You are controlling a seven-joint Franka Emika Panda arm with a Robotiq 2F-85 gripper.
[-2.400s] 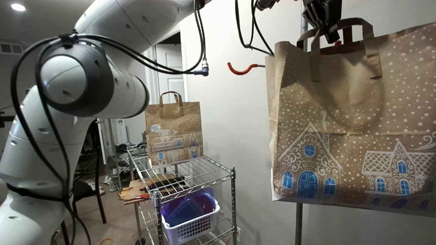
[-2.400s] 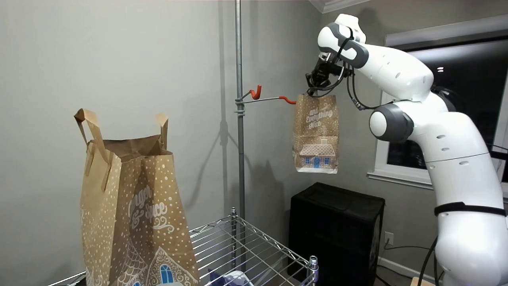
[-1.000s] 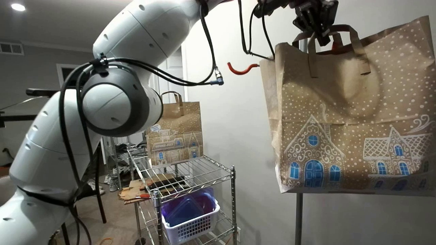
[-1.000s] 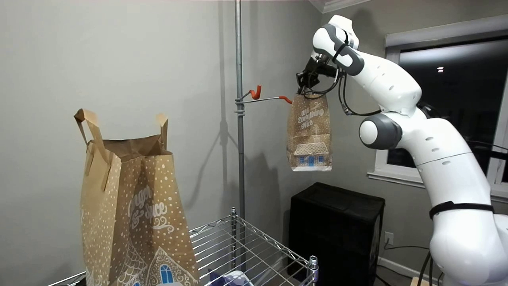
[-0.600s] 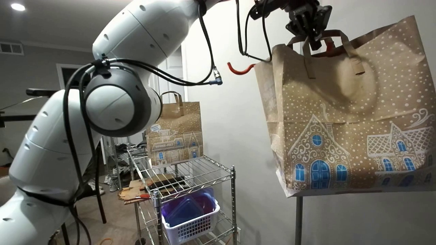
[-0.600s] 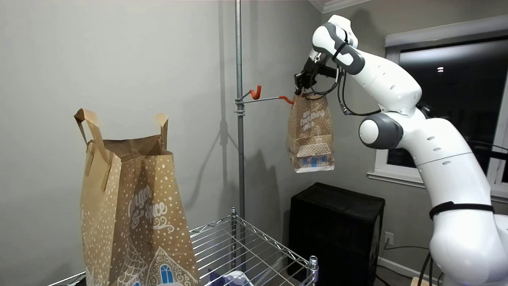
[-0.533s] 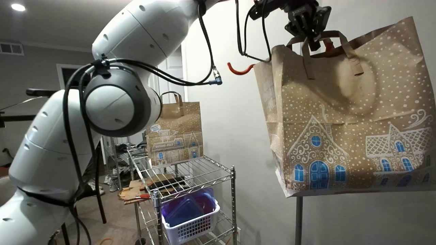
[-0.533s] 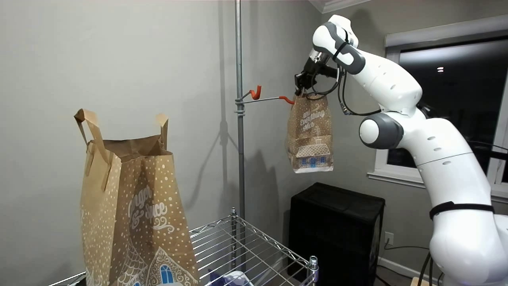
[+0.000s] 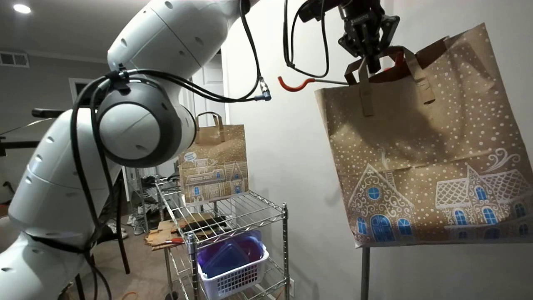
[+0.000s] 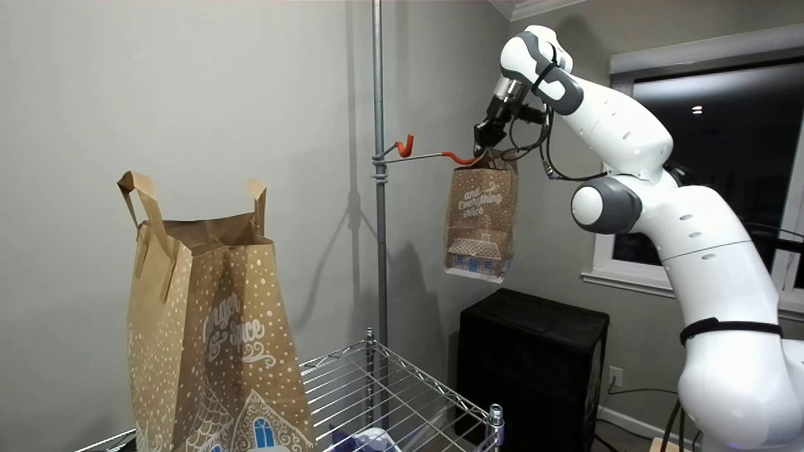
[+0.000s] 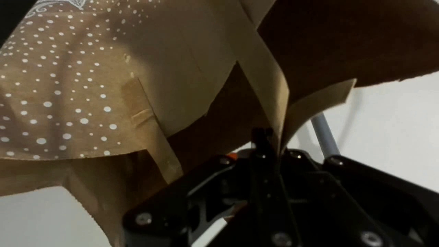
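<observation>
Gingerbread-print paper shopping bag (image 9: 420, 141), lettered "and Everything Nice" on its side panel, hangs in the air near the metal pole (image 10: 380, 251), well apart from the wire shelf (image 10: 434, 382). The closed gripper (image 9: 371, 66) pinches one flat paper handle (image 11: 271, 82); wrist view has the strap going right in between the jaws. Bag tilts, one top corner higher, mouth part open. A red-tipped hook (image 9: 399, 60) shows through the handle loop in an exterior view; can't tell if the loop goes around it or it only sits behind. Another red-tipped hook (image 9: 295, 87) pokes out past one side edge of the bag.

Progress, my read: grasp done, bag up at hook height, done. Letting go not done: handle is between the jaws, weight probably mostly on the gripper. Call it mid to late stage. Whether any hook carries part of the load, unclear from here. A second bag (image 9: 214, 162) of similar print stands upright on the wire shelf in both exterior views, well apart from the gripper.
</observation>
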